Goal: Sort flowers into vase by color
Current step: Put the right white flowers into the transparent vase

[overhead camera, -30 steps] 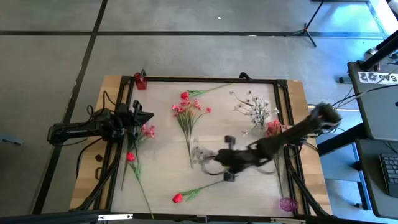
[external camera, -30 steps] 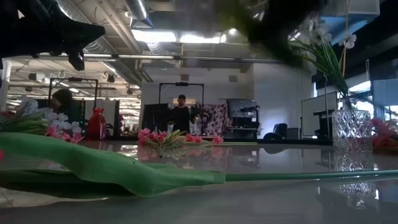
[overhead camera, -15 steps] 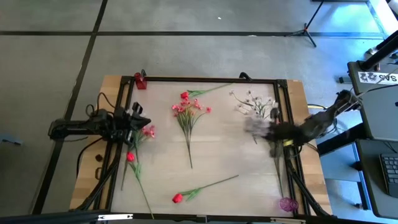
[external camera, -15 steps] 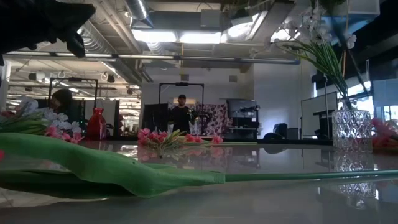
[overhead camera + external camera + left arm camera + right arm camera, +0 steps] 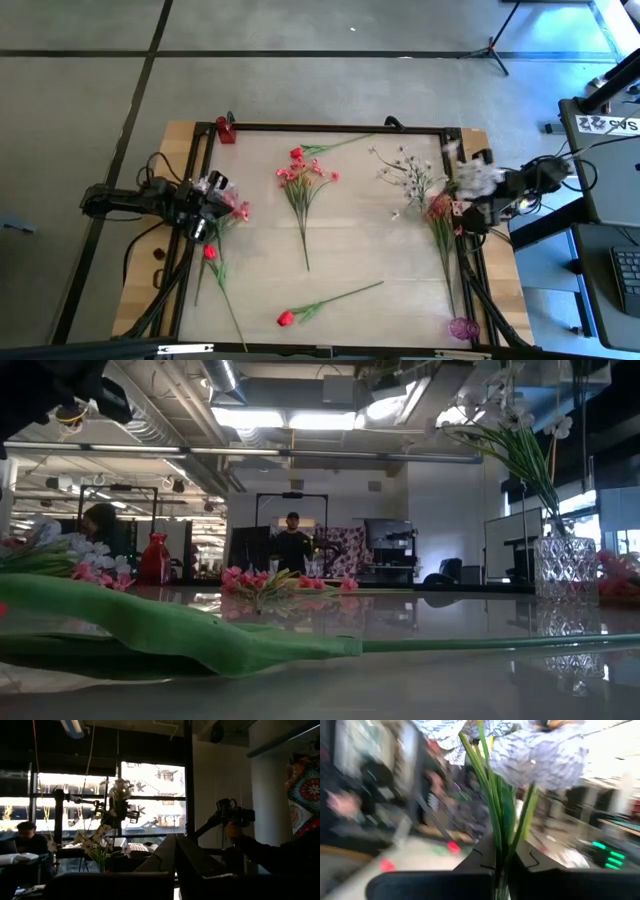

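My right gripper (image 5: 468, 195) is over the table's right edge, shut on a spray of white blossoms (image 5: 472, 176). In the right wrist view its fingers (image 5: 497, 851) close on green stems under blurred white petals (image 5: 540, 755). My left gripper (image 5: 213, 190) hovers at the left edge beside a pink spray (image 5: 238, 210), its fingers together (image 5: 175, 847). More white blossoms (image 5: 410, 175) show at the far right. A clear glass vase (image 5: 565, 565) holds white flowers by their stems. Pink sprays (image 5: 300, 185) and red buds (image 5: 286, 318) lie flat. My right gripper pinches several thin green stems (image 5: 495, 827) of the white spray between its two fingers, below the blossoms. The fingers lie across the stems. The blossoms stand out beyond the fingertips, and the spray is lifted off the table.
A small red vase (image 5: 226, 130) stands at the far left corner and a pink one (image 5: 462, 327) at the near right corner. Another pink spray (image 5: 438, 208) lies along the right edge. A red bud (image 5: 210, 252) lies near the left edge. People show in the room beyond.
My right gripper has swung fast from the table's middle to its right edge, carrying the white spray up and away with it. My left gripper has drawn back a little toward the left edge.
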Available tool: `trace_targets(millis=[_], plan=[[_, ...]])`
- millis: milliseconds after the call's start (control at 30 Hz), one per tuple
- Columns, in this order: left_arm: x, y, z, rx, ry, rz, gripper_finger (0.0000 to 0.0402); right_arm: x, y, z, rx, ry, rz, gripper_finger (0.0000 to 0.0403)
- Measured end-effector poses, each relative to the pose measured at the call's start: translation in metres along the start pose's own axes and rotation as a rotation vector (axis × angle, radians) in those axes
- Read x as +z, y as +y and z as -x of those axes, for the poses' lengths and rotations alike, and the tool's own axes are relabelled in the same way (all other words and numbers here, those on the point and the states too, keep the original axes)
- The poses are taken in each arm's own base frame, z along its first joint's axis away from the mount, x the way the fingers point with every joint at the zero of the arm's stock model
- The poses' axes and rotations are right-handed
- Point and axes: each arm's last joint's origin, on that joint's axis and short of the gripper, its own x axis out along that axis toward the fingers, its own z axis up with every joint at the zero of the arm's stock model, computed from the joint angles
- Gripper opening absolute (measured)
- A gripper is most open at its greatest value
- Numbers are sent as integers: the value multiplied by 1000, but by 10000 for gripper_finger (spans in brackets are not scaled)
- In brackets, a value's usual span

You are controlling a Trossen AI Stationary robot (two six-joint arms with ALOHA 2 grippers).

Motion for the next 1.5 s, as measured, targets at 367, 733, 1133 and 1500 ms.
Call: trace_targets(millis=[367, 733, 1133, 1500], plan=[[1, 2, -1, 70, -17, -33, 0, -18, 9, -14, -208, 3, 19, 11], [1, 2, -1, 70, -16, -33, 0, -32, 11, -15, -294, 106, -1, 17], [1, 2, -1, 70, -11, -33, 0, -47, 13, -13, -362, 232, -20, 54], [1, 2, -1, 70, -16, -40, 0, -45, 12, -16, -456, 233, -125, 181]])
